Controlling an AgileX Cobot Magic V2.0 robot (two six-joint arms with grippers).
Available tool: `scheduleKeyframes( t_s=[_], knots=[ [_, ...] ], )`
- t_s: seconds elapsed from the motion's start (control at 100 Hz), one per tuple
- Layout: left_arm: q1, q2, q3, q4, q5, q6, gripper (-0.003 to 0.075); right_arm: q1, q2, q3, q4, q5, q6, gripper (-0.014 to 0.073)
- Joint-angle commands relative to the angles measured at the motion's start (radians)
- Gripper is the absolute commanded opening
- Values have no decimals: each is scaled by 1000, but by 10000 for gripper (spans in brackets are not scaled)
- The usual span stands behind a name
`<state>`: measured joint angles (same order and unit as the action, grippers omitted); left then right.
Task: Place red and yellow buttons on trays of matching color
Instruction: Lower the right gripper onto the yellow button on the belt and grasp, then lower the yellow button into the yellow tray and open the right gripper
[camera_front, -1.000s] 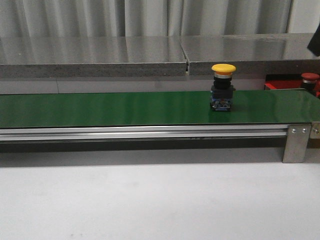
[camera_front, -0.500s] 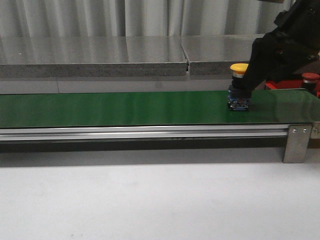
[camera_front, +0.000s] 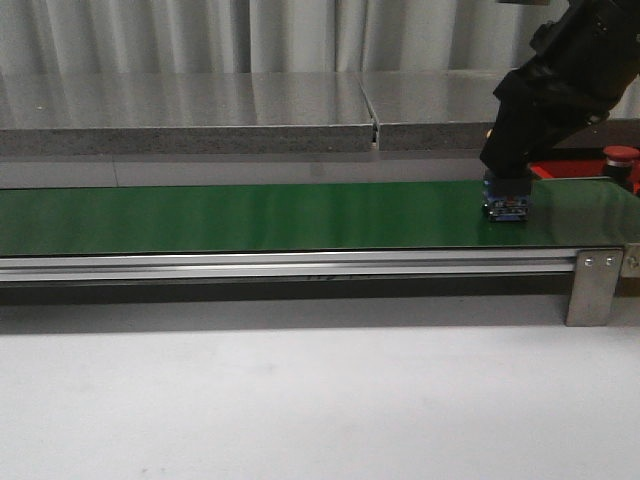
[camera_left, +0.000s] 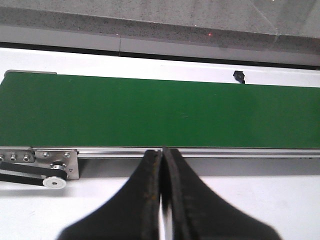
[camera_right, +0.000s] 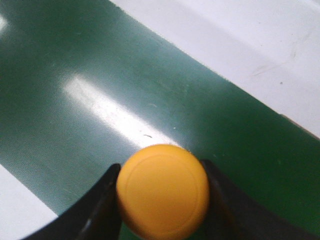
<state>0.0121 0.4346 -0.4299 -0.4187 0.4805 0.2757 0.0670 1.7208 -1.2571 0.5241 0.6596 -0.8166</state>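
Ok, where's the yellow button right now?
The yellow button stands on the green belt near its right end in the front view, between the right gripper's fingers, left of the red tray.

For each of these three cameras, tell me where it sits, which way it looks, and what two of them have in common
Front view: sits behind the table, facing forward across the green belt; the right gripper is down over a button, and a red button stands beyond.
Left wrist view: on the left arm, looking down at bare belt; the left gripper shows with its fingers together.
Right wrist view: on the right arm, looking down on the yellow button between its fingers.
Shared: front and right wrist views both show that button on the belt.
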Motion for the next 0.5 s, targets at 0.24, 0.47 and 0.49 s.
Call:
scheduleKeyframes(
  t_s=[0.24, 0.47, 0.49],
  knots=[
    [-5, 5, -27, -24, -70, 1, -19, -22, -117, -24, 18, 21, 33, -36],
    [-5, 5, -27, -24, -70, 1, -19, -133, -268, -24, -22, 131, 172, -36],
    [-5, 5, -27, -24, -70, 1, -19, -146, -277, -24, -32, 143, 189, -36]
  ],
)
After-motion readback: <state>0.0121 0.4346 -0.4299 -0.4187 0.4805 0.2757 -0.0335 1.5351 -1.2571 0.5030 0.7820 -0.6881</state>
